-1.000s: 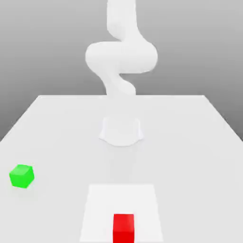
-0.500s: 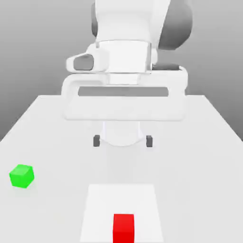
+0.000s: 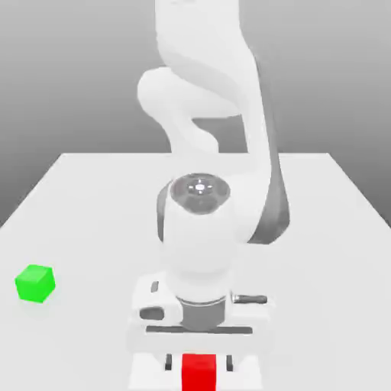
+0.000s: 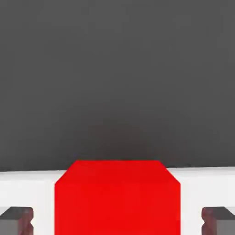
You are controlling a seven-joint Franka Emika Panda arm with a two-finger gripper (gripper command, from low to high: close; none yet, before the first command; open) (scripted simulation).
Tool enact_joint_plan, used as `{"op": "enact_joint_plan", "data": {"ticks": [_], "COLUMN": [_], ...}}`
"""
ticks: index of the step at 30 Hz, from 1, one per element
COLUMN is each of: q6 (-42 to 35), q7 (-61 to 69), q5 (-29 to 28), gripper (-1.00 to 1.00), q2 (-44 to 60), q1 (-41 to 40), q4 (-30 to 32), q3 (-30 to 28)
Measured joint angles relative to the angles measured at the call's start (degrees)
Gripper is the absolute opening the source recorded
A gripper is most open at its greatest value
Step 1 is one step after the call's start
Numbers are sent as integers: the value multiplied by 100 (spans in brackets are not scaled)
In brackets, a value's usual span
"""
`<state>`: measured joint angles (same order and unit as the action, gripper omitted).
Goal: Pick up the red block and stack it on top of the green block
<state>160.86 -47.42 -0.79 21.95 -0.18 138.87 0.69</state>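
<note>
Straddling the red block (image 3: 199,372) at the table's (image 3: 92,198) near edge, the gripper (image 3: 199,363) hangs with fingers (image 4: 17,219) spread wide, one on each side and apart from its faces, gripping nothing (ready, I judge, to close). The green block (image 3: 35,283) sits well apart toward the exterior view's left, awaiting the stack.

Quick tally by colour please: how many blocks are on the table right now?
Red: 1, the red cube-shaped block, between the fingers of the tool
Green: 1, the green cube-shaped block, at the exterior view's left
Total: 2 blocks
</note>
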Motion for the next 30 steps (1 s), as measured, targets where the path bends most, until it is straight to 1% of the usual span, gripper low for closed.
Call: {"op": "enact_joint_plan", "data": {"ticks": [4,9,16,21,23,27,28,30], "q6": [36,-680,-822,-871,-692,-11,97,97], "q7": [-5,-30,-1350,-2440,-2748,-2425,-2351,-2351], "q5": [-6,30,43,-14,190,902,1013,1013], "gripper": [-100,-100,-100,-100,-100,-100,100,100], "q2": [44,-825,-1577,-2093,-2021,-1297,-1176,-1176], "q1": [-2,-59,-958,-2346,-2924,-3020,-3065,-3065], "q4": [-6,149,752,1204,1327,1338,1333,1333], "q3": [2,-21,-1249,-1981,-2118,-1781,-1712,-1712]}}
